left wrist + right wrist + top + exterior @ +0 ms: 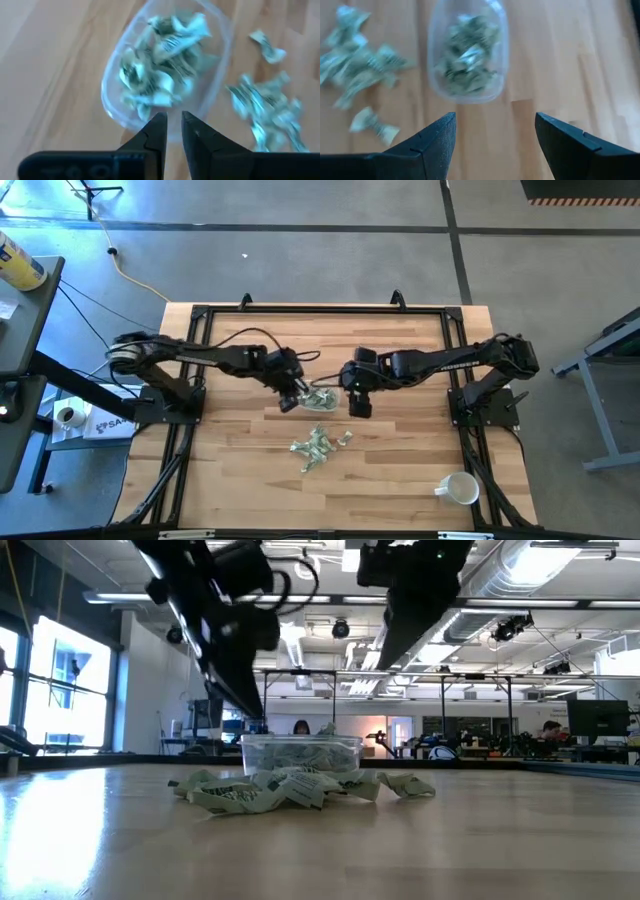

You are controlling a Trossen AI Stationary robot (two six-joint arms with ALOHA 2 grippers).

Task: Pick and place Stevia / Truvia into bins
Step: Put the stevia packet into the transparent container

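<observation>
The clear bin (319,399) stands mid-table, holding several green-and-white Stevia packets (165,60). More loose packets (320,445) lie in a heap on the wood nearer the front edge; they show also in the low view (290,790) in front of the bin (300,755). My left gripper (170,122) hangs above the bin's left rim (117,107), its fingers a narrow gap apart with nothing between them. My right gripper (495,130) hovers partly open and empty above the table just right of the bin (467,55).
A white mug (458,488) stands upright near the table's front right corner. A black frame (320,308) runs along the table's far edge and sides. Bare wood lies left and right of the loose heap.
</observation>
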